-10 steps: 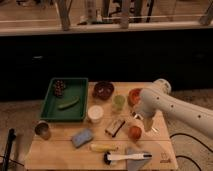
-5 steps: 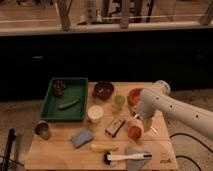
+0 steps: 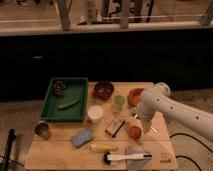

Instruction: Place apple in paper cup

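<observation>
Plainly the apple point(image 3: 133, 133) is a small round fruit, red-orange and about as wide as the cups. It lies on the wooden table point(image 3: 60, 152) towards the right side, just right of a brown packet point(image 3: 115, 127) and nearer the front than the orange bowl point(image 3: 135, 96). The gripper point(image 3: 138, 124), at the end of the white arm point(image 3: 170, 107), hangs at the apple's upper edge; it is open and not clamped on the fruit, only over it.

The paper cup point(image 3: 95, 113) is short and white with a wide round rim. It stands upright left of the packet, just beside the right front corner of the green tray point(image 3: 49, 112) and well apart from the apple; its inside looks plain white. The tray holds a dark clustered thing point(image 3: 59, 86) at its back left and a long green vegetable point(image 3: 67, 104) near the middle. A dark brown bowl point(image 3: 103, 90) sits behind the paper cup, and what it holds cannot be made out. A translucent green cup point(image 3: 118, 102) stands between that bowl and the orange one. A small metal cup point(image 3: 42, 130) stands in front of the tray's left corner
</observation>
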